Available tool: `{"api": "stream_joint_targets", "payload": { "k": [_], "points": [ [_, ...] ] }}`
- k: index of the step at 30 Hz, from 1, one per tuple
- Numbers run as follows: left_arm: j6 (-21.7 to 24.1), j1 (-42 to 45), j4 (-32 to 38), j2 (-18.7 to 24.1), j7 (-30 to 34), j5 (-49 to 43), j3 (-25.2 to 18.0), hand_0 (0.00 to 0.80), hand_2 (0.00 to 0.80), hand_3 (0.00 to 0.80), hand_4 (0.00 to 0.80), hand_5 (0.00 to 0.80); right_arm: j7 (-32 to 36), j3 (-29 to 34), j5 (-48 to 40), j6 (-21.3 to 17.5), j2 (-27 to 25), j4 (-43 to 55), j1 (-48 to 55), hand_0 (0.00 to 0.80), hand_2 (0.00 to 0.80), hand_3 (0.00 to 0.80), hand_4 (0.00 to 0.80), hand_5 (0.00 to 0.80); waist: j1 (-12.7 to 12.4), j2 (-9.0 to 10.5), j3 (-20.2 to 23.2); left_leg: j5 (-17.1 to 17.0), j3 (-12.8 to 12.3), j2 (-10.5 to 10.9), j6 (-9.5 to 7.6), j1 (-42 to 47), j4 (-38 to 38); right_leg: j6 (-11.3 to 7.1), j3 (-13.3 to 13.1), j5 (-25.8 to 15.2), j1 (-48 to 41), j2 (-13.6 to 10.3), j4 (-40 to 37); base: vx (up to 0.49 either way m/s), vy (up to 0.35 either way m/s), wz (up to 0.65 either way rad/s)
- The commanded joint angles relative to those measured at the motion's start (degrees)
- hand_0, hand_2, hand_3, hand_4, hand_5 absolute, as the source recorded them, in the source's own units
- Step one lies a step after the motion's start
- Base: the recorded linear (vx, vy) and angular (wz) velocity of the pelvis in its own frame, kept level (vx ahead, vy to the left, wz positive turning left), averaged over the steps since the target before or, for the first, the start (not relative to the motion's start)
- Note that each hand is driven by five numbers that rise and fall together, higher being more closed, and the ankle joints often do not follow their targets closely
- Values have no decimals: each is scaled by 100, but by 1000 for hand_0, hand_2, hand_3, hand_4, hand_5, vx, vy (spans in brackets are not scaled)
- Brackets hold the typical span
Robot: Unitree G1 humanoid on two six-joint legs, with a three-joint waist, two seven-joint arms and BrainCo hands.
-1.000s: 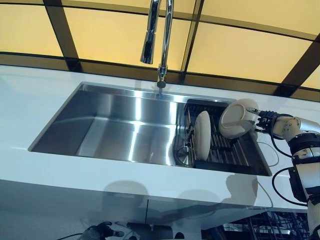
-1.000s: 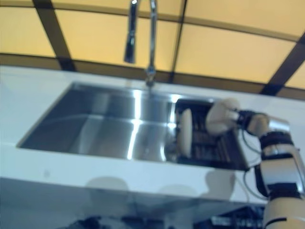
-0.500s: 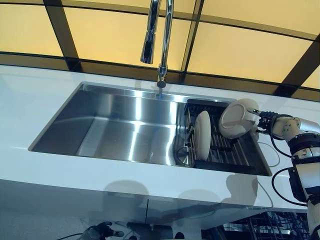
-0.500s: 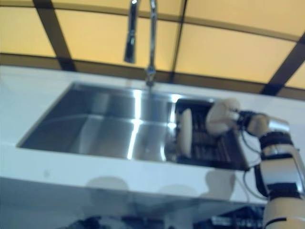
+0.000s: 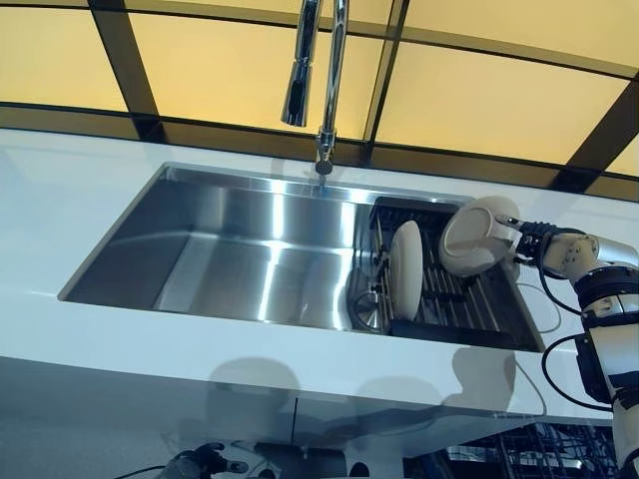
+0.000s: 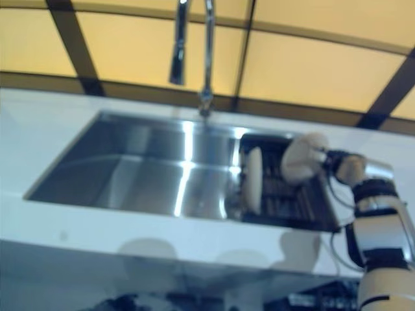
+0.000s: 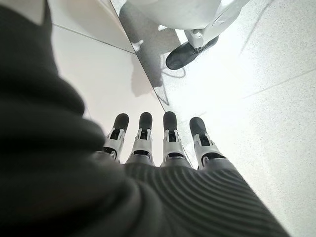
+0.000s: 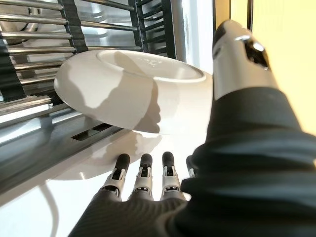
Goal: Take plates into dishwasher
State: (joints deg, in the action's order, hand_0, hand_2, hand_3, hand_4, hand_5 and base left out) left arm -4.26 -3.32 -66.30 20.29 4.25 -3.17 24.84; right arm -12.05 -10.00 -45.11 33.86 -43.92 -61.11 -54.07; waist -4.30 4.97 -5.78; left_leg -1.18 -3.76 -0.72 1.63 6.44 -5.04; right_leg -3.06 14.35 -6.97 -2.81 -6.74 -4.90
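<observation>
Your right hand [image 5: 552,247] is open around a white bowl's rim, thumb [image 8: 240,59] over the edge and fingers [image 8: 143,174] beneath, not yet gripping it as it rests tilted in the right end of the rack [image 5: 469,304]. You have one plate [image 5: 404,269] standing on edge at the rack's left end, inside the sink [image 5: 235,249], below and right of the tap [image 5: 319,80]. Your left hand [image 7: 163,143] hangs low over the floor, fingers straight, empty.
</observation>
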Motion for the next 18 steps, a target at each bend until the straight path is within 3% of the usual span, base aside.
{"api": "stream_joint_targets", "payload": {
  "k": [1,18],
  "points": [
    [84,-261,-108,-70,-17,-52,483,0,0,0,0,0,-72,-366,-34,-356,-137,-210,-852,0,0,0,0,0,-284,-12,-134,112,-438,-23,-29,-96,4,-335,-42,374,-237,-29,280,0,0,0],
    [109,-270,-94,-100,-9,-16,555,0,0,0,0,0,-119,-362,-64,-637,-86,-197,-881,0,0,0,0,0,-329,-32,-203,93,-404,-34,-13,-138,15,-315,-6,389,-224,-33,290,1,0,0]
  ]
}}
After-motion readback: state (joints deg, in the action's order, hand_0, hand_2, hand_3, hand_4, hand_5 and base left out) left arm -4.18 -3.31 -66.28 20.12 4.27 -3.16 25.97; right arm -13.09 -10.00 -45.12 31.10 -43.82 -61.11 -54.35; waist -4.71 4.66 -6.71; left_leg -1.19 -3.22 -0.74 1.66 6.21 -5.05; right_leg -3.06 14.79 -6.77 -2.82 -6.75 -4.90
